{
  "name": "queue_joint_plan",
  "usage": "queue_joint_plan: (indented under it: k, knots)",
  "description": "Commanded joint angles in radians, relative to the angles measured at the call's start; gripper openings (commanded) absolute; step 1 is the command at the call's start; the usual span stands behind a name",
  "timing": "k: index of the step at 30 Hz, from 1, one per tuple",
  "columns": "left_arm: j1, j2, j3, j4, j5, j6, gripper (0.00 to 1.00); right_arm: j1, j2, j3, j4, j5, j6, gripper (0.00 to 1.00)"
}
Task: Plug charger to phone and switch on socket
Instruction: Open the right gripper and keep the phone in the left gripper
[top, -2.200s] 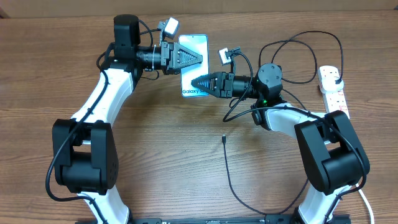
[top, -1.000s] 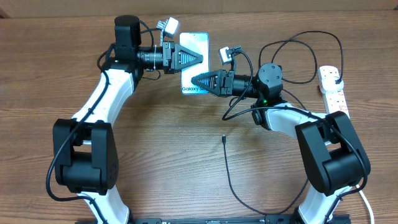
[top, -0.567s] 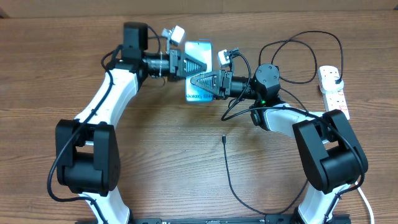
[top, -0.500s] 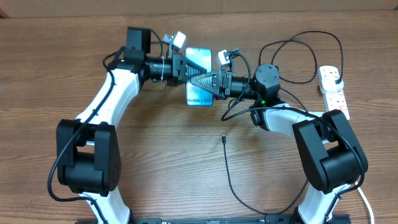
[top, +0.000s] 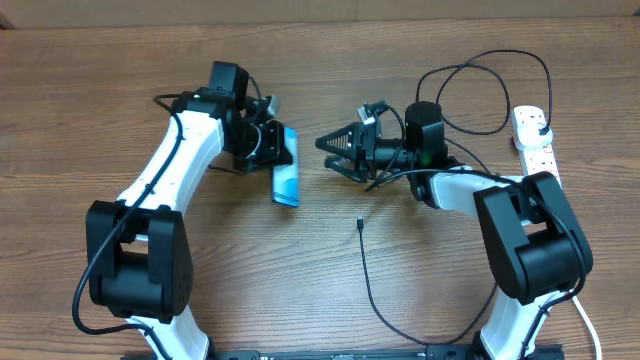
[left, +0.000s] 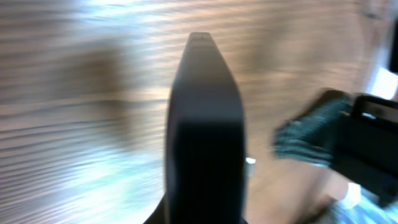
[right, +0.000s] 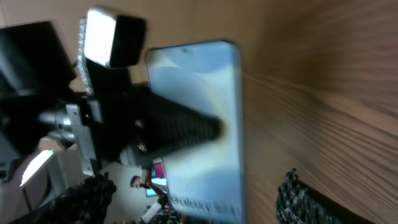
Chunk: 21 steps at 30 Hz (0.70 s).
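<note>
The phone (top: 286, 172) is lifted off the table and turned on its edge, with my left gripper (top: 272, 150) shut on it. The left wrist view shows the phone's dark edge (left: 202, 124), blurred. In the right wrist view its light blue screen (right: 199, 112) faces me, with a left finger (right: 180, 127) lying across it. To the phone's right, my right gripper (top: 335, 150) stands open and apart from it, its fingertips (right: 298, 199) holding nothing. The charger's small connector tip (top: 358, 222) lies loose on the wood, its black cable (top: 368, 285) running toward me. The socket (top: 536, 148) lies at the far right.
The charger's black cable loops (top: 490, 70) behind the right arm toward the socket's far end, where a plug (top: 532, 119) sits. The socket's white cord (top: 590, 325) runs along the right edge. Bare wooden table (top: 300, 270) lies around the connector tip.
The right gripper opened, let go of the phone and drew back to the right. The left gripper carried the phone left and toward me, turning it from flat onto its edge.
</note>
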<state>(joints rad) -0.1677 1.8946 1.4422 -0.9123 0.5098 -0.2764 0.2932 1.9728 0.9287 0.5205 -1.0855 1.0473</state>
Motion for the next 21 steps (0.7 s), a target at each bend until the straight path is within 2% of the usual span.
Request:
queue_joint_plan:
  k: [1,4,7,14,17,21]
  knots:
    - [0.01,-0.004,0.0,-0.008,-0.132,0.045,0.04,-0.005,-0.016,0.007,-0.124,0.035,-0.205,0.89]
    - [0.011,-0.004,-0.002,-0.013,-0.131,0.045,0.04,-0.005,-0.016,0.007,-0.281,0.105,-0.305,0.89]
    - [0.01,-0.004,-0.006,-0.015,-0.127,0.045,0.04,-0.005,-0.019,0.007,-0.365,0.154,-0.364,0.9]
    - [0.011,-0.004,-0.015,-0.019,-0.125,0.045,0.04,-0.005,-0.1,0.028,-0.497,0.263,-0.399,0.9]
    - [0.011,-0.004,-0.015,-0.018,-0.11,0.04,0.04,-0.005,-0.153,0.092,-0.683,0.319,-0.477,0.91]
    - [0.011,-0.004,-0.015,-0.013,-0.062,0.036,0.04,0.001,-0.192,0.249,-1.1,0.525,-0.639,1.0]
